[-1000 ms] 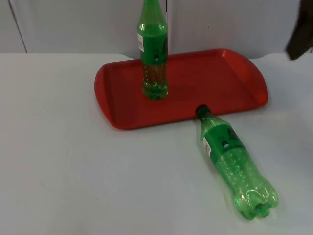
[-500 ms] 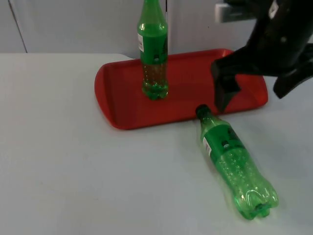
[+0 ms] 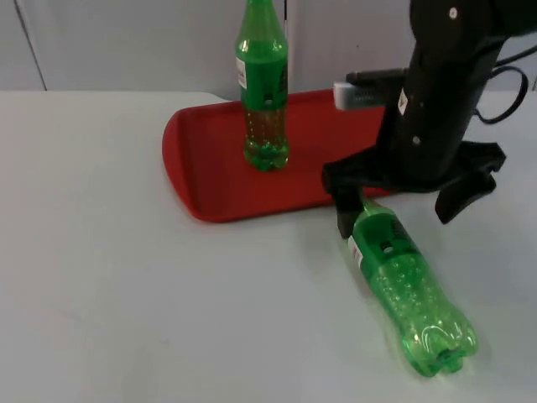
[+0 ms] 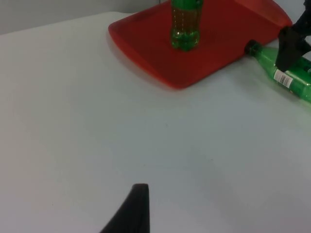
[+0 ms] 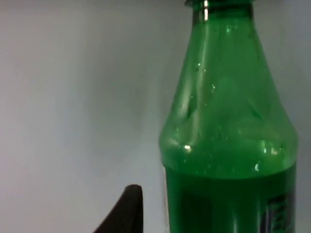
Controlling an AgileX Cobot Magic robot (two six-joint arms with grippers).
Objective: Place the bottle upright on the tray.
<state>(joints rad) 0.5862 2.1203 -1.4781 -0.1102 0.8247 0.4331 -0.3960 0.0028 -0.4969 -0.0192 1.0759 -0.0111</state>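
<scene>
The left hand (image 4: 138, 204) waits well back over bare white worktop (image 3: 101, 277), far from everything that matters; it is wide open. Further right sits the red tray (image 3: 201, 168), its near rim just short of the task's thing, and on it a green bottle (image 3: 264, 92) already stands upright toward the tray's left half, leaving the right half free. Next comes the lying bottle (image 3: 403, 285), flat on the worktop just in front of the tray: its dark cap end points up toward the tray's near rim and its lobed base points away toward the near right, so its long axis runs on a slant from the tray outward. The right hand (image 3: 403, 197) hangs directly above the neck and shoulder of this bottle, fingers spread wide with one on either side of the axis, gripping nothing yet; the right arm is plainly the nearer one. In the right wrist view the neck and shoulder loom close along the finger. The lying bottle is clear green plastic with a dark label band near the shoulder and a dimpled lower body, apparently empty, so likely light and prone to roll.
</scene>
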